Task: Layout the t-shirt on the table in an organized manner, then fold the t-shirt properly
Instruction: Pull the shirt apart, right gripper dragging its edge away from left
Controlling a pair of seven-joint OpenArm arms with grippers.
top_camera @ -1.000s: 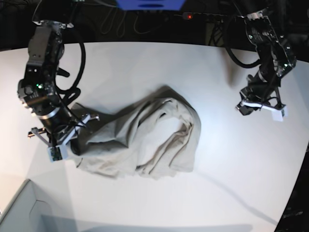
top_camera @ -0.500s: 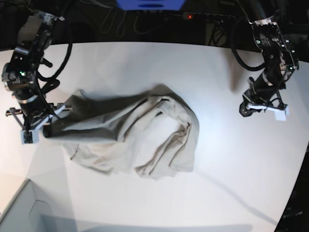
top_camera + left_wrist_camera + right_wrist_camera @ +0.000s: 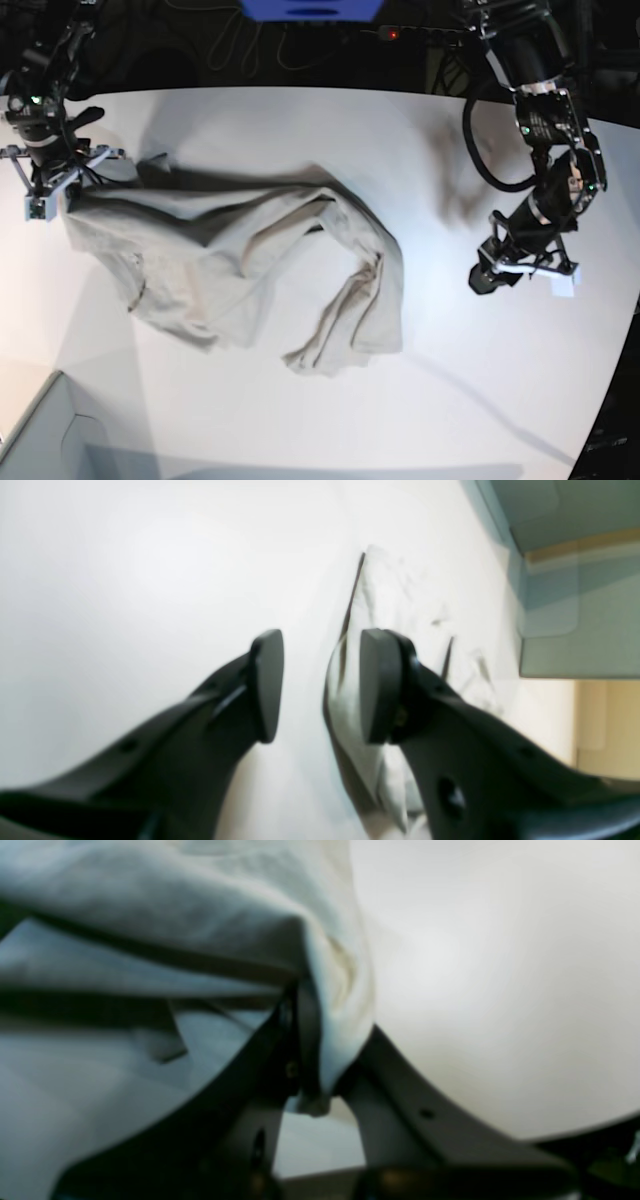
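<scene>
Shirt (image 3: 240, 260) — bunched on the counter (image 3: 300, 420), long axis side to side; our right claw (image 3: 55, 185) grips its end, while our left claw (image 3: 525, 265), agape and empty, hovers well off the other.

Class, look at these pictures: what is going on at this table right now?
The right tool is shut on an edge of the light grey-beige cotton t-shirt at the far corner of the large white table. The shirt lies crumpled, not yet spread flat. The left tool is open, away from the cloth, holding nothing.
</scene>
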